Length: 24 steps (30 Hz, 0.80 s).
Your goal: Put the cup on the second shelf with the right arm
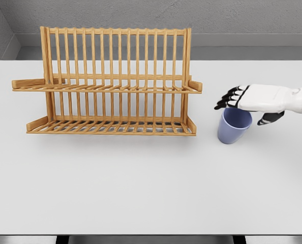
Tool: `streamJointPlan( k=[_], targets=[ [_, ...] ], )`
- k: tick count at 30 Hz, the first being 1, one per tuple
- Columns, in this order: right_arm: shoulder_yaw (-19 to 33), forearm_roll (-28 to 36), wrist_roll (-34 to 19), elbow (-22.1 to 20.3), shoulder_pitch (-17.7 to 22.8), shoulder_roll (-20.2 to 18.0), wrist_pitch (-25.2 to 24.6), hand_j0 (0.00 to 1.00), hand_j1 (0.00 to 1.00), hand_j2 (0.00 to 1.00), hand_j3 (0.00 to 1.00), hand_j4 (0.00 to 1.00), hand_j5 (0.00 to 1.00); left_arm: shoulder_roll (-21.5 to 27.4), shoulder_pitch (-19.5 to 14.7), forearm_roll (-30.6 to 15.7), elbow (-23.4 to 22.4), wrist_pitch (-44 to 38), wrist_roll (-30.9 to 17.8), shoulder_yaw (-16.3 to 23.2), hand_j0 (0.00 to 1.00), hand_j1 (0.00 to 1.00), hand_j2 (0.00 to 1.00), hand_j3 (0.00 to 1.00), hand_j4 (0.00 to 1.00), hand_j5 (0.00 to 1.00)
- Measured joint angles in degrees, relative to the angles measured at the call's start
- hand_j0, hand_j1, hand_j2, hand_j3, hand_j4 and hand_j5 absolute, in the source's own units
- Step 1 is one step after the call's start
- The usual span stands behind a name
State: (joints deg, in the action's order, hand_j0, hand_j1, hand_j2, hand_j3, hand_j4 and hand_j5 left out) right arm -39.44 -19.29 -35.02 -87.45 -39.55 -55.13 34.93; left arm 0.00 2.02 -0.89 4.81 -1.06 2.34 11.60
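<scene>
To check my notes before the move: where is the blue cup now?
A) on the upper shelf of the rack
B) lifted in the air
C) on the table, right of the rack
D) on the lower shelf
C: the cup stands on the table, right of the rack, under the right hand.

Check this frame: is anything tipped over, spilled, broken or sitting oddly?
Nothing stands out. The wooden rack stands upright on the table, both shelves bare. The blue cup sits upright right of it, under the right hand, whose fingers are spread above the rim.
</scene>
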Motion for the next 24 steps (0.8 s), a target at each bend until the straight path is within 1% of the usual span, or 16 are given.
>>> streamJointPlan(
  k=[8,24],
  targets=[
    [-1.41,-0.01,0.0,-0.2,0.09,0.62,0.09,1.0,1.0,1.0,1.0,1.0,1.0,0.0,0.0,0.0,0.02,0.0,-0.01,0.0,1.0,1.0,1.0,1.0,1.0,1.0],
    [-1.56,0.01,0.0,-0.93,0.44,1.15,-0.08,1.0,1.0,1.0,1.0,1.0,1.0,0.0,0.0,0.0,0.02,0.0,0.01,0.0,1.0,1.0,1.0,1.0,1.0,1.0]
  ],
)
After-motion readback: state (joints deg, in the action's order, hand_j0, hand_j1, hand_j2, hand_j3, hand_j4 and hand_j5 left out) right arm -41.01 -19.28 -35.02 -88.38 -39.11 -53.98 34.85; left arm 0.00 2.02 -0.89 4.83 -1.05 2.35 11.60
